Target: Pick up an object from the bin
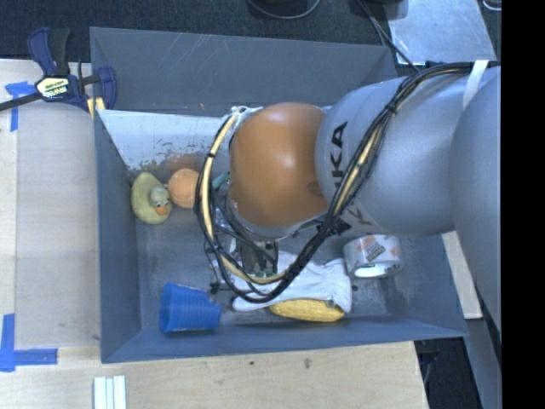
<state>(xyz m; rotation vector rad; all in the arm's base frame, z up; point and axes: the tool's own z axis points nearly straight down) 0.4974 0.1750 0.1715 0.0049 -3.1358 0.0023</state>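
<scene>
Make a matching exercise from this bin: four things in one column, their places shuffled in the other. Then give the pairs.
Things
1. yellow rubber duck
2. blue cup
3. silvery can
4. long yellow thing

Places
A. bottom middle of the view, at the edge of the white cloth
B. left side, next to the orange ball
C. right side of the view
D. bottom left, lying on its side

Pairs: 1-B, 2-D, 3-C, 4-A

Arm [409, 160] low over bin [119, 254], yellow duck [151, 199], orange ball [182, 187], blue cup [187, 309], white cloth [330, 278]
</scene>
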